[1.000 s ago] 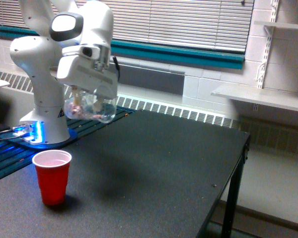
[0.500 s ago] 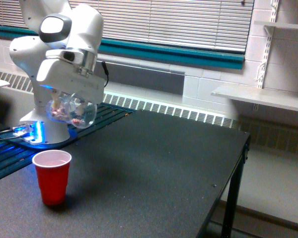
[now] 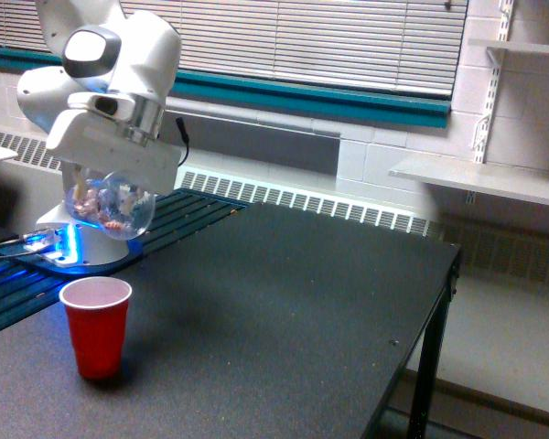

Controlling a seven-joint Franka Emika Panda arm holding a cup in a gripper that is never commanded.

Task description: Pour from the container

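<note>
The container [image 3: 109, 204] is a clear rounded jar with small pinkish-white pieces showing through it. It hangs under the white gripper [image 3: 110, 178], which is shut on it, at the exterior view's left. The jar is in the air, a short way above and slightly behind the red cup [image 3: 96, 326]. The red cup stands upright on the dark table [image 3: 284, 311] with its pale inside showing. The fingers themselves are hidden by the gripper body and the jar.
The arm's white base [image 3: 87, 240] with blue lights stands behind the cup on a slatted surface. The table's right edge [image 3: 439, 302] drops to the floor. A radiator, blinds and wall shelves [image 3: 480, 178] line the back.
The gripper with the container has moved toward the exterior view's left, from right of the cup to nearly above it. The cup has not moved.
</note>
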